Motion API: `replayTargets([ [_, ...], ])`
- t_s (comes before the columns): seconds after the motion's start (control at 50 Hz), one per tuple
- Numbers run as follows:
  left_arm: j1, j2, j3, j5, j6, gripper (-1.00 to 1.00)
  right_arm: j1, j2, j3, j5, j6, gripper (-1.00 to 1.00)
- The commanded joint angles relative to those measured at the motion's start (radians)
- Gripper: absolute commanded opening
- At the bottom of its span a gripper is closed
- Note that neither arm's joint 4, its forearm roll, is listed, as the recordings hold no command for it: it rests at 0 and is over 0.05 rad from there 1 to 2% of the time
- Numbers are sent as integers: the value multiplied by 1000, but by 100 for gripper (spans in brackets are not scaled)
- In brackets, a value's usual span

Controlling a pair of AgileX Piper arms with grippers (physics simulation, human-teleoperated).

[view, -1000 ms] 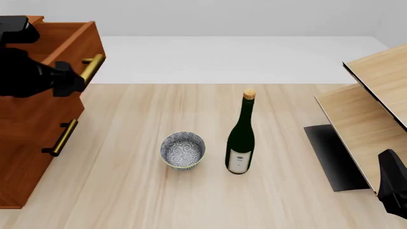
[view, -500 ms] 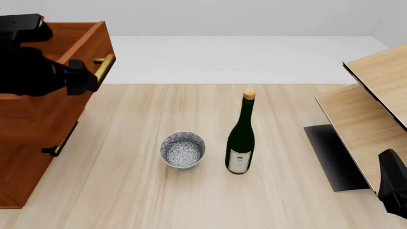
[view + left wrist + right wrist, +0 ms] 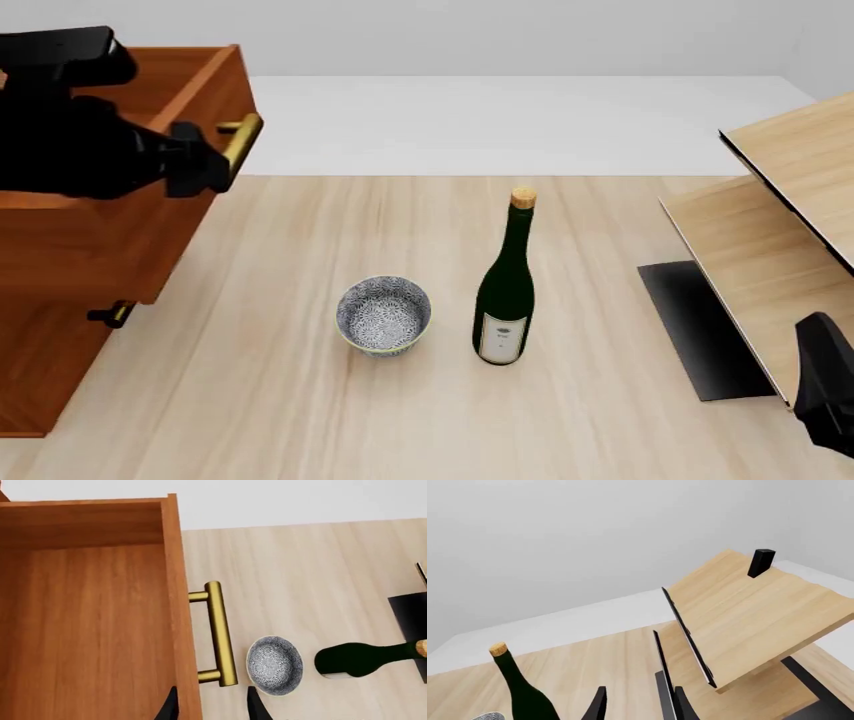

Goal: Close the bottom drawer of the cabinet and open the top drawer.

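Left gripper [image 3: 214, 165], jaws open astride the top drawer [image 3: 127, 215] handle, at the worktop's 10 o'clock, for pulling; right gripper [image 3: 637, 705] idle, jaws apart, empty.

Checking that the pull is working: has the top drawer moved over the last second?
Yes. The top drawer has slid further out of the cabinet, its brass handle now nearer the wine bottle in the front view.

You're at a bare simulated tabletop [image 3: 601, 420]: flat grey backdrop, wooden cabinet [image 3: 80, 250], bottle [image 3: 506, 290], bowl [image 3: 383, 315].
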Motion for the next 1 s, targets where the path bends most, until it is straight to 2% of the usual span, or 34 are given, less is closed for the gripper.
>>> replayTargets([
  [0.02,-34,92,27,-11,22,100,-3,1,0,-2,2,100],
  [0.64,-106,124,8,-30,-6,100,-5,0,3,-2,8,100],
  [1.0,-164,149,-33,-29,-22,100,-6,-1,3,-1,8,100],
])
